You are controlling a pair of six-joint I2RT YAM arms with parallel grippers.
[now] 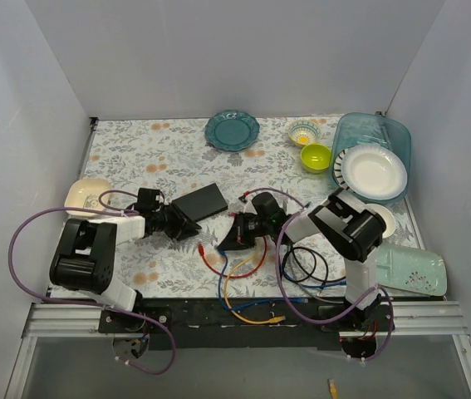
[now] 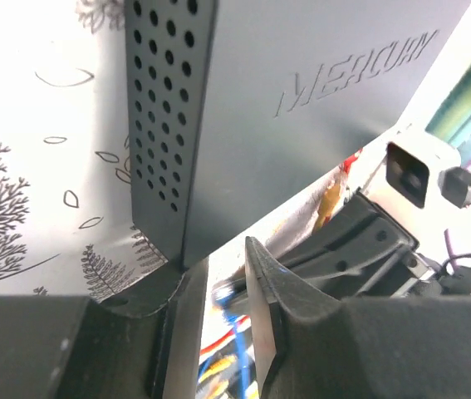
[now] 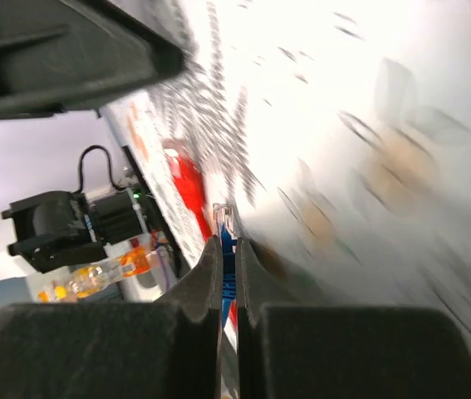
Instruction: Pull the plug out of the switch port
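a floral-print table [image 1: 160,150] carries a black switch box [image 1: 201,200], teal plate [image 1: 232,130], green bowl [image 1: 316,157], patterned bowl [image 1: 304,132] and loose coloured cables [image 1: 243,278].

Floral desk [image 1: 135,158]. Teal plate [image 1: 232,130] at far edge; small patterned bowl [image 1: 304,131] beside green bowl [image 1: 316,157]. White plate [image 1: 373,170] in blue tub [image 1: 368,126]. Cream dish [image 1: 84,196] left, mint tray [image 1: 414,270] right.

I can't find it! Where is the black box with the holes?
In the top view the switch lies mid-table, slightly left, touching the left gripper, with the teal plate behind it.
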